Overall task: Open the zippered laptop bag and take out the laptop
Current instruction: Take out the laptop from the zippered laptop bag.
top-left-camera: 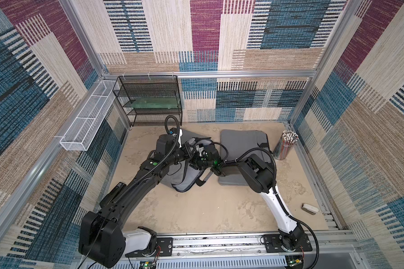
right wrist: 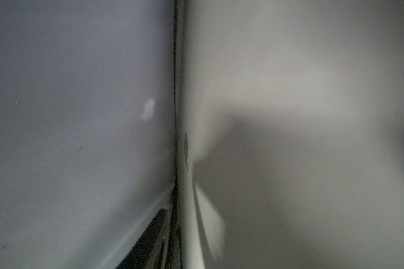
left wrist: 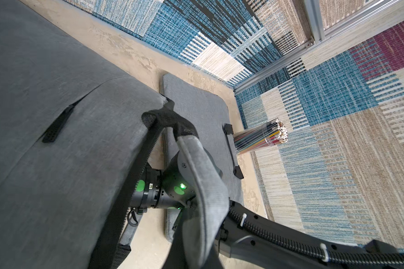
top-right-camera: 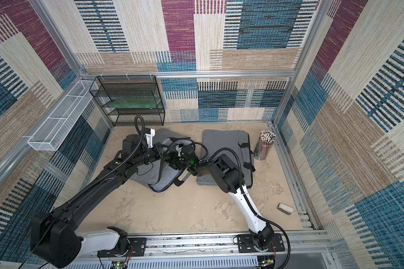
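Note:
The grey zippered laptop bag (top-left-camera: 183,185) (top-right-camera: 160,184) lies open at the table's middle, pale lining showing. My left gripper (top-left-camera: 201,151) (top-right-camera: 180,151) is shut on the bag's upper flap (left wrist: 203,177) and holds it raised. The right wrist (left wrist: 173,184) reaches in under that flap, so the right gripper is partly hidden in both top views. In the right wrist view a smooth grey slab with a glint (right wrist: 79,116), apparently the laptop, lies against pale lining (right wrist: 289,93). One dark finger (right wrist: 151,233) of the right gripper (right wrist: 173,246) rests along the slab's edge; its opening is unclear.
A second flat grey bag (top-left-camera: 240,144) lies to the right, partly under the right arm. A cup of pencils (top-left-camera: 286,144) stands at the back right. A small white object (top-left-camera: 310,208) lies near the right edge. A black mesh shelf (top-left-camera: 149,100) and a white mesh basket (top-left-camera: 86,121) stand at the back left.

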Motion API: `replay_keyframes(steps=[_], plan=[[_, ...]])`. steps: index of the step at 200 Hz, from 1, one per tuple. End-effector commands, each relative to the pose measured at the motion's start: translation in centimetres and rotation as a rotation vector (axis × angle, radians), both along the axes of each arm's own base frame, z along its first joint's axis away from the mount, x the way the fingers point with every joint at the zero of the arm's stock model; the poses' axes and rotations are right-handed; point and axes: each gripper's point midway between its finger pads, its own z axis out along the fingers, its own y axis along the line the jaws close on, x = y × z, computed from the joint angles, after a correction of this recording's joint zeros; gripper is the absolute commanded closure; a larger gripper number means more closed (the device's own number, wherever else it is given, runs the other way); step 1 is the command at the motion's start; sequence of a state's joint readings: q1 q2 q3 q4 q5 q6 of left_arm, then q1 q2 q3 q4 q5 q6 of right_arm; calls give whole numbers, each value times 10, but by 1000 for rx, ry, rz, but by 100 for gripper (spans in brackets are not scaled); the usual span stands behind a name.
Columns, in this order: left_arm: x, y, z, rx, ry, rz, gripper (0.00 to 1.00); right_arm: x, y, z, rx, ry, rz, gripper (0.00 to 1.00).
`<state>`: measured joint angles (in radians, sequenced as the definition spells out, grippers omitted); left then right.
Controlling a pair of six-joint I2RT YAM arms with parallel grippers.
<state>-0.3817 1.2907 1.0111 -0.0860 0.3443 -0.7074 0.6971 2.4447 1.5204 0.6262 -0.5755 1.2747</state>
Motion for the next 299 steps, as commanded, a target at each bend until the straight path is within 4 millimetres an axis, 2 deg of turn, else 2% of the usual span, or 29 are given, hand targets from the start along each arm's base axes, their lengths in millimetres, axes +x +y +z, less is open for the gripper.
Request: replay_keyframes(steps=[1,26,48,72,102,122,153,192,234,299], plan=[[5,-11,24,-79,-80,-38,100,2,8,10,39,-22,5,56],[5,-13,16,-78,-57,-44,100,3,13,8,45,-18,14,63],[6,-10,9,-61,-51,-32,100,1,14,5,44,-13,24,74],[8,-2,2,-21,-49,-3,100,-1,11,7,45,-16,33,88],[11,15,-9,46,-39,56,100,-1,3,13,36,-26,42,100],[16,29,-18,84,-28,102,100,-5,-3,19,32,-36,53,100],[24,48,-37,125,4,162,100,-12,-14,40,30,-77,64,100],[38,60,-54,130,27,198,100,-23,-30,56,6,-89,81,100],[56,67,-59,138,32,228,100,-34,-60,67,-5,-82,68,100],[80,77,-74,187,36,207,100,-49,-123,82,-78,-111,-9,100]])
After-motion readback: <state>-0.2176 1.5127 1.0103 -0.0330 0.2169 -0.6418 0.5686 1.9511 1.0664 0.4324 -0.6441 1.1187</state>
